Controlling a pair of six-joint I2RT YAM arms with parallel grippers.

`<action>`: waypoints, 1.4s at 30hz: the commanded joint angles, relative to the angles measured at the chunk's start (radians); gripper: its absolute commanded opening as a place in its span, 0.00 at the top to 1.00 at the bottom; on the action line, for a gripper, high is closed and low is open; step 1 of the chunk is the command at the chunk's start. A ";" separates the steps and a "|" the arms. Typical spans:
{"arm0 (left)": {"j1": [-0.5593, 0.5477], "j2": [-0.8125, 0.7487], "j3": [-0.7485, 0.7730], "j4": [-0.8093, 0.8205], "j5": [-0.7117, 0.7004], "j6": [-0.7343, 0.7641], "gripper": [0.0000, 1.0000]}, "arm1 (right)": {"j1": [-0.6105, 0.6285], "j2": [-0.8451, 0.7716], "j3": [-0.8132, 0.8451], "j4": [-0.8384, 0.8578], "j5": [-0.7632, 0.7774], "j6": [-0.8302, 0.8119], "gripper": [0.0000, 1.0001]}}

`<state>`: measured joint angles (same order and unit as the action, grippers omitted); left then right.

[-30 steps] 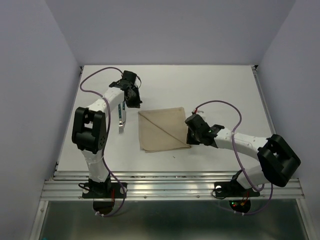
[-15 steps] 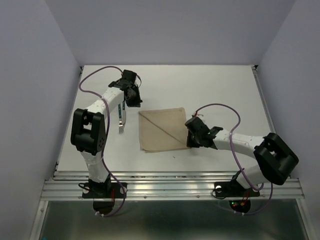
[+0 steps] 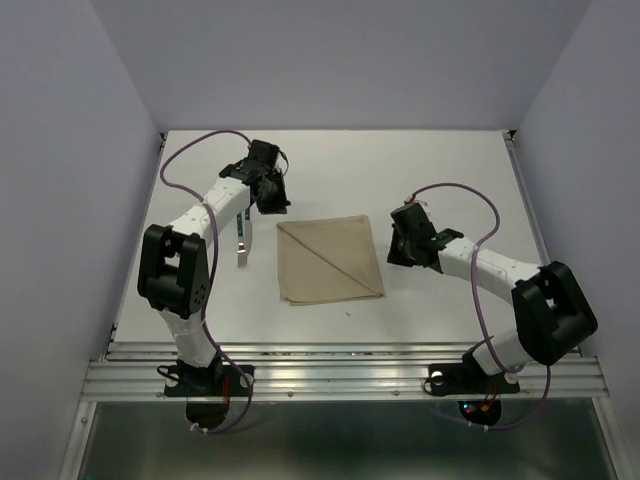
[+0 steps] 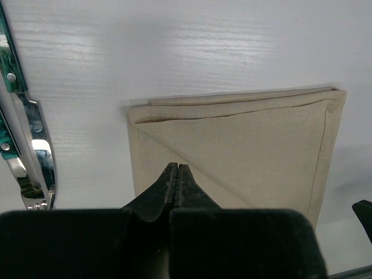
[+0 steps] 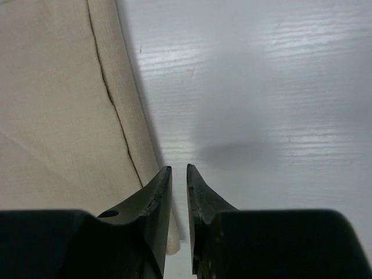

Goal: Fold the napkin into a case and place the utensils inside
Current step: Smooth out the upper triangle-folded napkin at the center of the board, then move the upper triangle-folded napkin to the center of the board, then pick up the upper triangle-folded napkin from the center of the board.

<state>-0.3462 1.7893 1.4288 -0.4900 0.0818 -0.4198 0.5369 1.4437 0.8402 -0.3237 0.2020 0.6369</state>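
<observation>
left gripper (image 3: 271, 202), fingers pressed together and holding nothing, hangs over the white table (image 3: 450, 170) at about ten o'clock from the napkin (image 3: 330, 260). the beige cloth lies flat mid-table, folded, with a diagonal crease across it. right gripper (image 3: 398, 250) sits just off the cloth's edge at three o'clock, jaws a narrow slit apart and empty. green-handled utensils (image 3: 241, 232) lie at nine o'clock from the napkin.
</observation>
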 commanded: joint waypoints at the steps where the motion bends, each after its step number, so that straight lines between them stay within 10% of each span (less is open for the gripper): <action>1: -0.005 -0.077 -0.022 -0.009 -0.020 -0.004 0.96 | 0.002 0.032 -0.012 -0.003 -0.052 -0.043 0.81; 24: -0.040 -0.126 -0.001 -0.041 -0.071 0.003 0.62 | 0.290 0.061 -0.053 0.081 -0.078 0.133 0.82; 42: -0.589 -0.055 -0.073 -0.085 -0.373 -0.231 0.54 | -0.198 -0.058 -0.101 0.057 -0.165 -0.028 0.56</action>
<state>-0.8425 1.6836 1.3231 -0.5186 -0.1844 -0.5785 0.3580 1.3861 0.7273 -0.2821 0.0662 0.6407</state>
